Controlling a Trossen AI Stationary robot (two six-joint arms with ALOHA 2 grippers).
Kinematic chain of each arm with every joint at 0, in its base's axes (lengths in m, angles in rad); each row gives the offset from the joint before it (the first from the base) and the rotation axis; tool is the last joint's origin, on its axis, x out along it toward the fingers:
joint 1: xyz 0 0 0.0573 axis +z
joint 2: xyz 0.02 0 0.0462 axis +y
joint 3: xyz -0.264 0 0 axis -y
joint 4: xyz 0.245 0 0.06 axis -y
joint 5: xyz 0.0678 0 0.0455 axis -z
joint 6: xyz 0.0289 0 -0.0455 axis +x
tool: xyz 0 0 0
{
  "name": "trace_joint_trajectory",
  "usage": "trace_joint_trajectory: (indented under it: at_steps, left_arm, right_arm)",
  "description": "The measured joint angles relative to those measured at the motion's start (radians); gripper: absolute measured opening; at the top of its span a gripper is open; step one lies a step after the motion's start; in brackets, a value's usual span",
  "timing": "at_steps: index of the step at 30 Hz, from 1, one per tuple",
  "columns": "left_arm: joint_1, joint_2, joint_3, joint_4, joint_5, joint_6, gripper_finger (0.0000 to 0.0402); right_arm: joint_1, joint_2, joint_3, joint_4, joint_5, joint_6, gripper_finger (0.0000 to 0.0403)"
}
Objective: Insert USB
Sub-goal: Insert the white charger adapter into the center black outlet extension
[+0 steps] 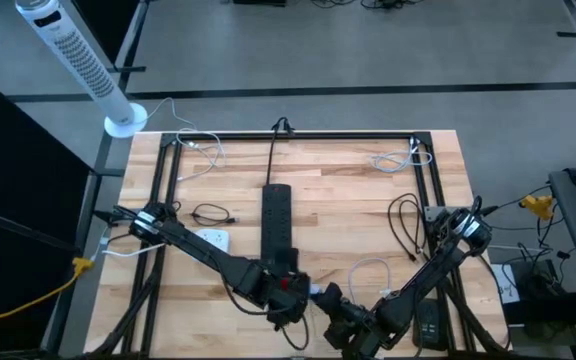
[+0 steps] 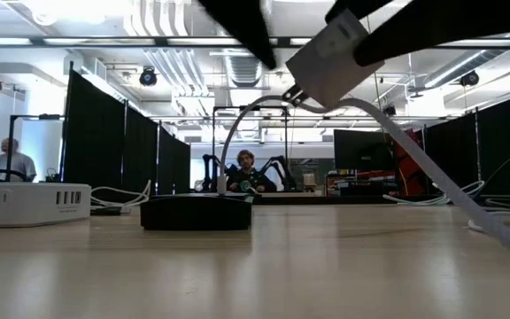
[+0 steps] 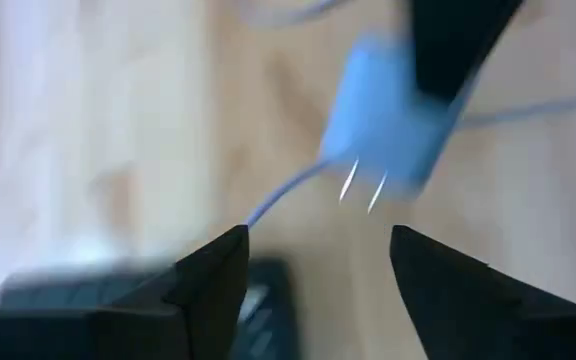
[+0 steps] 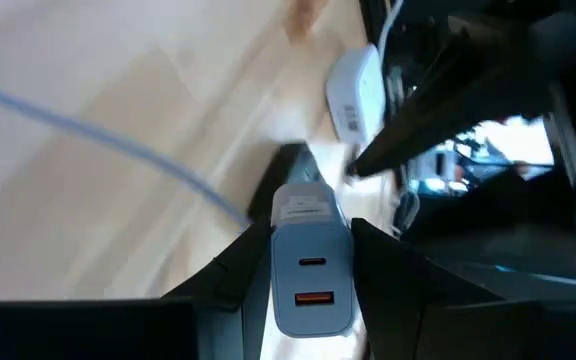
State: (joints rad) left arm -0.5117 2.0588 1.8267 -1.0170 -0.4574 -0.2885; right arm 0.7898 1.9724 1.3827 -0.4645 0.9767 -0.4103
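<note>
Charger block (image 4: pixel 311 272): white wall adapter held between the fingers of the right gripper (image 4: pixel 311 290), above the near middle of the table; jaws closed narrowly on its sides.
Charger face: two ports one above the other, a small dark oval port and a larger orange-tongued rectangular port below it.
Charger prongs (image 3: pixel 362 187): two bright metal blades, seen from the left wrist view pointing out from the block's end.
Writing: a pale label with fine print on the block's upper side, too small to read; no brand legible anywhere.
Cable (image 2: pixel 423 159): white lead running from the block in the low view, sloping down to the table top at the right; where it joins the block could not be told.
Left gripper (image 3: pixel 313 275): over the near end of the power strip, facing the block; jaws stood wide apart, holding nothing.
Power strip (image 1: pixel 277 222): long black bar lying lengthwise along the middle of the table (image 1: pixel 348 200).
White hub (image 2: pixel 29 204): white multi-port outlet box on the table at the left of the low view, a row of ports on its front.
Black cable (image 1: pixel 211 214): small coil on the table just beyond the white hub, left of the power strip.
Tower fan (image 1: pixel 78 62): white, standing off the table's far left corner.
People: one seated person (image 2: pixel 244 170) beyond the table's far edge, another at the room's left side.
</note>
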Motion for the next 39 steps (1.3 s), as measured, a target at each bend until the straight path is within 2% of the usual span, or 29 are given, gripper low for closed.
trace_joint_trajectory:
  at_steps: [3,6,9,10,12,14,16,19,22,24,30,35,39]
  left_arm:
    - [-0.028,-0.013,0.0,-0.18,-0.127,-0.152,0.0197]
    - [-0.064,-0.025,0.0,-0.374,-0.274,-0.329,0.0169]
    - [-0.102,-0.03,-0.002,-0.544,-0.405,-0.518,0.0142]
    - [-0.113,-0.032,-0.009,-0.562,-0.45,-0.577,0.0133]
    - [-0.134,-0.059,-0.047,-0.534,-0.526,-0.588,0.0116]
    - [-0.141,-0.094,-0.082,-0.525,-0.554,-0.607,0.01]
    - [-0.141,-0.137,-0.133,-0.558,-0.557,-0.688,0.0085]
    - [-0.141,-0.217,-0.258,-0.54,-0.557,-0.794,0.0064]
    - [-0.147,-0.319,-0.414,-0.453,-0.555,-0.864,0.0046]
    - [-0.145,-0.388,-0.526,-0.349,-0.547,-0.867,0.0034]
    - [-0.125,-0.588,-0.808,-0.03,-0.497,-0.796,0.0009]
    - [-0.091,-0.714,-0.978,0.202,-0.488,-0.744,0.0001]
    - [-0.02,-0.77,-1.095,0.414,-0.401,-0.617,0.0001]
  right_arm:
    - [0.006,-0.005,0.0,-0.034,0.1,-0.023,0.0107]
    - [0.006,-0.046,0.0,-0.094,0.098,-0.033,0.0107]
    - [-0.02,-0.125,0.0,-0.151,-0.033,0.018,0.0107]
    - [-0.034,-0.154,0.0,-0.16,-0.084,0.024,0.0107]
    - [-0.069,-0.21,0.0,-0.161,-0.171,-0.008,0.0107]
    - [-0.114,-0.259,0.0,-0.155,-0.241,-0.11,0.0107]
    - [-0.155,-0.297,0.001,-0.154,-0.294,-0.253,0.0107]
    - [-0.228,-0.313,0.001,-0.145,-0.337,-0.482,0.0107]
    - [-0.314,-0.314,0.001,-0.138,-0.341,-0.716,0.0107]
    - [-0.376,-0.314,0.001,-0.124,-0.358,-0.813,0.0107]
    - [-0.566,-0.311,0.013,-0.125,-0.555,-0.856,0.0107]
    - [-0.676,-0.243,0.066,-0.131,-0.628,-0.927,0.0107]
    - [-0.724,-0.165,0.158,-0.159,-0.708,-0.937,0.0107]
